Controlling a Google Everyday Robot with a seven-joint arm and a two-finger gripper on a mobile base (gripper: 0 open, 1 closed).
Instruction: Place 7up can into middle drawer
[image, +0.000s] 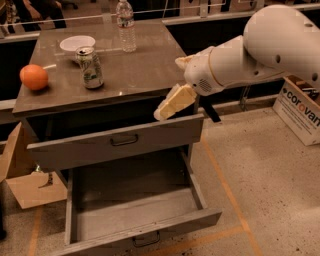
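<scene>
At far left, a brown cardboard box (22, 175) sits on the floor against the grey cabinet (142, 70). On the cabinet's top we see an orange (34, 77) near the left edge, then a white bowl (76, 44). The 7up can (91, 67) stands upright just in front of the bowl, and a clear water bottle (126, 25) stands farther back. Below the top, the upper drawer (115, 142) is out a little. The middle drawer (135, 212) beneath it is pulled well out, its grey floor bare. At the cabinet's right front corner the gripper (172, 97) hangs over the upper drawer's right end, well apart from the can, its pale fingers (175, 102) spread and holding nothing. The white arm (260, 50) reaches in from the right, above a printed cardboard box (300, 110) on the floor.
</scene>
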